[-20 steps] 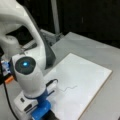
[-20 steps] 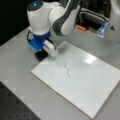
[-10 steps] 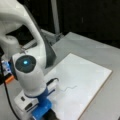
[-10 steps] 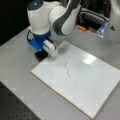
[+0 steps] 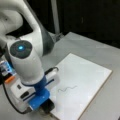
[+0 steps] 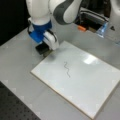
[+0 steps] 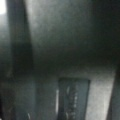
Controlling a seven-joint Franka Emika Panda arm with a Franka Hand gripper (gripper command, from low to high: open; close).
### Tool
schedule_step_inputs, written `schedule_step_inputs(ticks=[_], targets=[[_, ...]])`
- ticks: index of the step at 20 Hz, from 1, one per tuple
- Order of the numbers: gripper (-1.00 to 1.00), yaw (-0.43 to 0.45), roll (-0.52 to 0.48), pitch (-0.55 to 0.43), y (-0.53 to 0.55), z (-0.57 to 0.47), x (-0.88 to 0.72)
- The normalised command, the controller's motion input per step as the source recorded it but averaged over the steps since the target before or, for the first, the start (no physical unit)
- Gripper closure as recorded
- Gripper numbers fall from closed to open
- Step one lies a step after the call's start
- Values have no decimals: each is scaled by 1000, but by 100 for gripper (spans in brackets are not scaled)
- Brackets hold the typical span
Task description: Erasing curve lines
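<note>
Dark curve lines [image 6: 67, 69] on white board [image 6: 85, 82], grey table [image 6: 17, 57]

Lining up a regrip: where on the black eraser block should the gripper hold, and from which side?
Likely from above, across its short sides: the black eraser block is held up in the gripper at the whiteboard corner, apart from the curve lines.

Curve lines [image 6: 67, 69] lie mid-board [image 6: 100, 85], pincer [image 6: 44, 50] at its corner.

Curve lines [image 5: 67, 88] [image 6: 67, 69]: one thin dark squiggle, two humps, unerased, near the white board's [image 6: 85, 82] middle, nearer the eraser-side edge.
</note>
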Motion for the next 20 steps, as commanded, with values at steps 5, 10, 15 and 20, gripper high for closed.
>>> schedule_step_inputs(ticks=[5, 10, 15, 20], targets=[[100, -215, -78, -48, 154, 189, -280], [100, -206, -33, -165, 203, -36, -303], [100, -248, -7, -171, 288, -151, -298], [100, -289, -9, -227, 394, -214, -276]])
